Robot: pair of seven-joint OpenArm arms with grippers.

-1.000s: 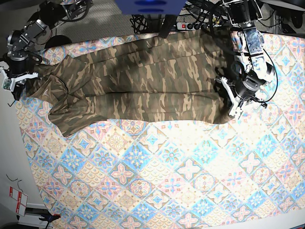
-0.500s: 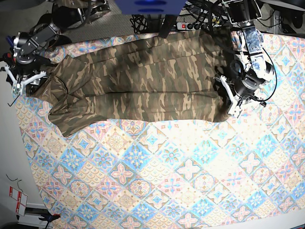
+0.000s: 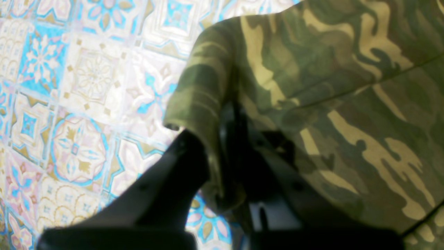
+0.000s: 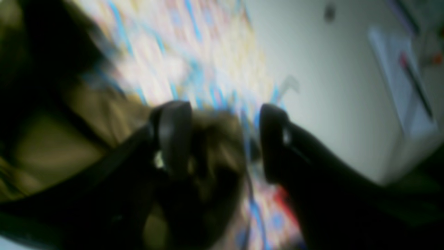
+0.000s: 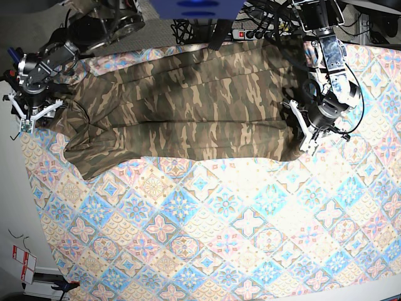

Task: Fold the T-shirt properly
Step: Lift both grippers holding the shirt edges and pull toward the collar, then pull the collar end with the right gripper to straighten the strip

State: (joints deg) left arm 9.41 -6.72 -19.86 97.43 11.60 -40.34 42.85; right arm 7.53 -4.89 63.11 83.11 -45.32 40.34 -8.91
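Note:
The camouflage T-shirt (image 5: pixel 188 106) lies spread lengthwise across the far half of the table, with folds along its length. My left gripper (image 5: pixel 308 137) is at the shirt's right end, shut on its edge. In the left wrist view the fabric (image 3: pixel 329 86) is pinched between the black fingers of that gripper (image 3: pixel 211 139). My right gripper (image 5: pixel 32 113) hovers at the shirt's left end, open. In the blurred right wrist view its fingers (image 4: pixel 223 139) stand apart, with camouflage cloth (image 4: pixel 69 132) below and behind them.
A pastel blue-pink tiled cloth (image 5: pixel 219 238) covers the table under the shirt. A cable and a power strip (image 5: pixel 250 31) lie beyond the left edge. The table's left edge drops to a grey floor (image 5: pixel 12 207) just beside my right gripper.
My right gripper has opened and let go of the shirt's left end, shifting slightly right. The left arm still holds the right end in the same place.

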